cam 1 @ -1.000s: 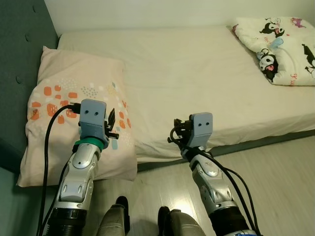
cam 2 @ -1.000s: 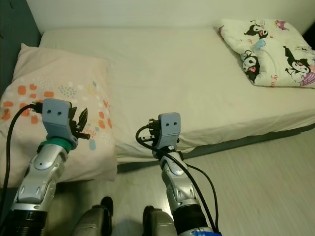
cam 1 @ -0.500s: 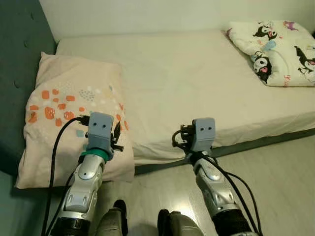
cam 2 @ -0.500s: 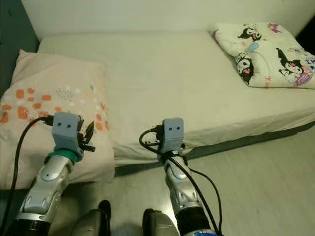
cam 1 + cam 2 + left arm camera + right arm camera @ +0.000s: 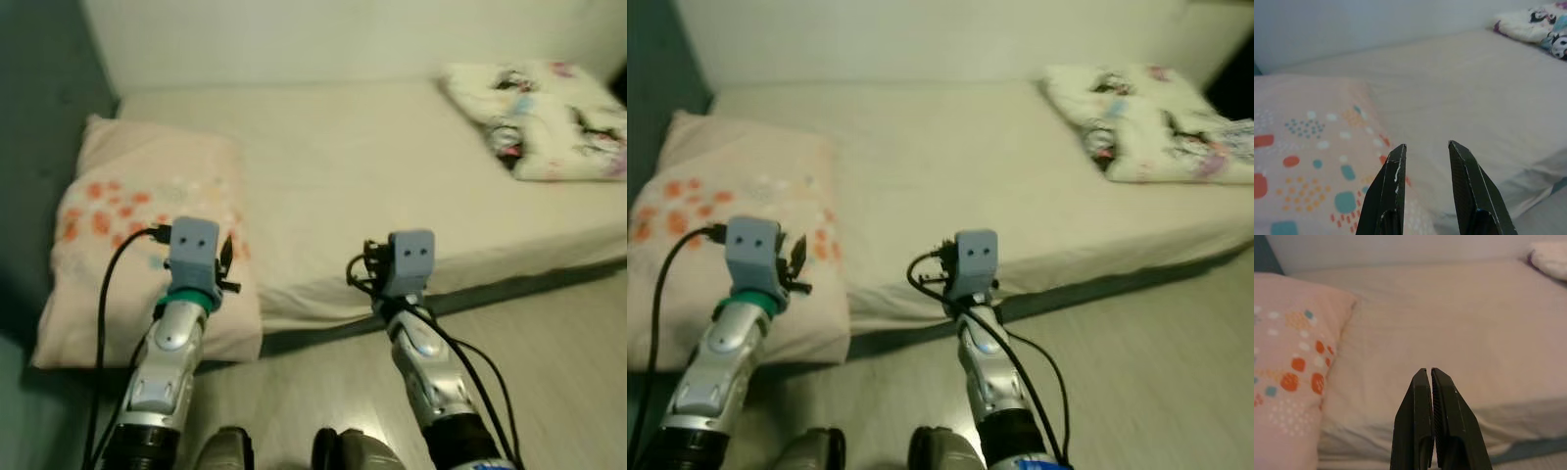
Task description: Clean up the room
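Cream bed [image 5: 392, 166], pink orange-dotted pillow [image 5: 137, 225]

matt cloth pillow [image 5: 147, 235], smooth cloth bed sheet [image 5: 392, 166], glossy silver metal arms, matt black pincer fingers [image 5: 1469, 196]

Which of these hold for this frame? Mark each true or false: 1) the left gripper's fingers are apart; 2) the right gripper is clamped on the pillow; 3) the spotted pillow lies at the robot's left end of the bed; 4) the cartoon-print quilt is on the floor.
1) True: the left gripper shows a clear gap between its fingers and holds nothing.
2) False: the right gripper is shut on nothing, pointing at the bed.
3) True: the spotted pillow lies at the left end, overhanging the mattress edge.
4) False: the cartoon-print quilt lies on the bed's far right corner.
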### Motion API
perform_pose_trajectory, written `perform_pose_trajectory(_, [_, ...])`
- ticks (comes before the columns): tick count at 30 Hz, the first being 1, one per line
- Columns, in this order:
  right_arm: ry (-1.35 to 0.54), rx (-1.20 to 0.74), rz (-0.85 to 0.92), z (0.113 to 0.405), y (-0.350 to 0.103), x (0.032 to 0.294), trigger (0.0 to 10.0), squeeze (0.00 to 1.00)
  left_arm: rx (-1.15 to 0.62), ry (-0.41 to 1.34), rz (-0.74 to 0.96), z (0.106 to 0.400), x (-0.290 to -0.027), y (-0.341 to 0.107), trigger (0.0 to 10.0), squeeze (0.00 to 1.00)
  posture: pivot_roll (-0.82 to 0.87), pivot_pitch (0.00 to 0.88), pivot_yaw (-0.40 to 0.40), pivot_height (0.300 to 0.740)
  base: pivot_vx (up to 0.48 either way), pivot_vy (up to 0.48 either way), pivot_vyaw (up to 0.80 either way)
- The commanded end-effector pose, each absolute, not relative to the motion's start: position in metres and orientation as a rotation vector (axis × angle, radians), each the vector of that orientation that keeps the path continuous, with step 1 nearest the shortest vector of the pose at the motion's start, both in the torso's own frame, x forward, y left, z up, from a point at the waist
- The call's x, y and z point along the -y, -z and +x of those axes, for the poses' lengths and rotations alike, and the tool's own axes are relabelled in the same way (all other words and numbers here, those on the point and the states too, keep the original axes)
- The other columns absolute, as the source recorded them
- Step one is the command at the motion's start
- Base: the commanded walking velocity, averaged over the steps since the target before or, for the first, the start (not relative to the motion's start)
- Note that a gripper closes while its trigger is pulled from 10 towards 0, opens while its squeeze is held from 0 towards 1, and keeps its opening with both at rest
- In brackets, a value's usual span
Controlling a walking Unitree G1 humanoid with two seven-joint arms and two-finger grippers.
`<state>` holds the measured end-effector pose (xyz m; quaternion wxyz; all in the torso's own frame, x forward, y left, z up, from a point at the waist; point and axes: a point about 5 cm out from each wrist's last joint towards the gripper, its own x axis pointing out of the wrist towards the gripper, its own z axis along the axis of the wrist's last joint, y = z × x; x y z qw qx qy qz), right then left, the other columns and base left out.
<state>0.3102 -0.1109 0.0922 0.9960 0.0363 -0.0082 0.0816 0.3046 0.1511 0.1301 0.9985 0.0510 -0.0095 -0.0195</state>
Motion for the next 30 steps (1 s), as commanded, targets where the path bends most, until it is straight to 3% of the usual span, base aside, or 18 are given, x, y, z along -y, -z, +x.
perform_pose_trajectory(1, [-0.159, 0.02, 0.072, 0.3109, -0.0918, 0.113, 10.0, 0.0, -0.012, 0.04, 0.115, 0.3015, -0.1519, -0.1212, 10.0, 0.0, -0.04, 0.091, -0.034, 0.74, 0.0, 0.0, 0.0])
perform_pose_trajectory(7, [-0.159, 0.028, 0.071, 0.3123, -0.092, 0.1143, 10.0, 0.0, 0.013, 0.059, 0.13, 0.3016, -0.1487, -0.1241, 10.0, 0.0, -0.04, 0.09, -0.026, 0.74, 0.042, 0.0, 0.0])
perform_pose_trajectory(22, [-0.155, 0.025, 0.072, 0.3122, -0.0897, 0.1133, 10.0, 0.0, 0.028, 0.082, 0.14, 0.3032, -0.1445, -0.1264, 10.0, 0.0, -0.04, 0.082, -0.016, 0.74, 0.465, 0.0, -0.12])
perform_pose_trajectory(30, [-0.155, 0.025, 0.066, 0.3117, -0.0886, 0.1141, 10.0, 0.0, 0.016, 0.078, 0.137, 0.3034, -0.1448, -0.1256, 10.0, 0.0, -0.04, 0.085, -0.018, 0.74, 0.06, 0.0, 0.0])
